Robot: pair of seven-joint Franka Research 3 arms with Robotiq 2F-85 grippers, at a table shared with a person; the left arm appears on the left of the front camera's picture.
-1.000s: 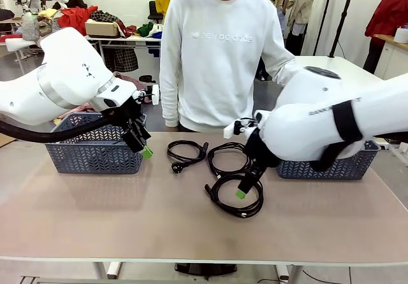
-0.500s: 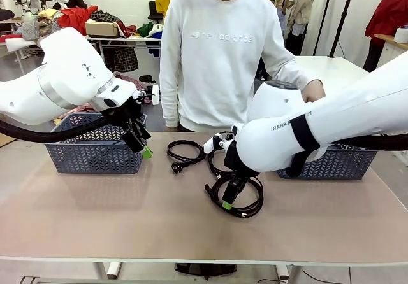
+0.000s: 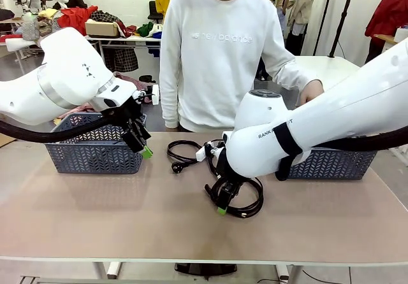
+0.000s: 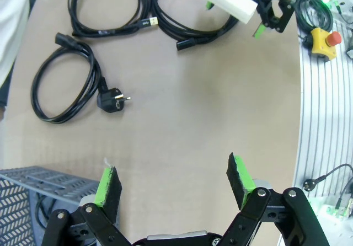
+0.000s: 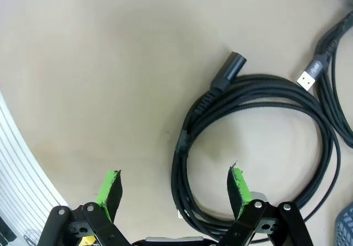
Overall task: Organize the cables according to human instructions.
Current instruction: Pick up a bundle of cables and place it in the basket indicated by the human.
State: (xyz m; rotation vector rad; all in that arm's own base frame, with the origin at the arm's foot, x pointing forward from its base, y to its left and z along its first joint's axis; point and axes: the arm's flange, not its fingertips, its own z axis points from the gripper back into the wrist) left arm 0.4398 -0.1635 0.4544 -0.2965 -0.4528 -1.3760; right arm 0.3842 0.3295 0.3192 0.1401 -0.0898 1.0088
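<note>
Jaws apart, the right gripper (image 5: 175, 186) should drop straight over the bundled side of the near cable (image 5: 183, 146), catching every loop.

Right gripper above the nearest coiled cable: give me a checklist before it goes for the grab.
1. Right gripper open: ok.
2. A strand of the near cable lies between its pads: ok.
3. Near cable free of the neighbouring cable: cannot tell.
4. Left gripper open, off by the left basket: ok.
5. Person's hand off the cables: ok.
</note>
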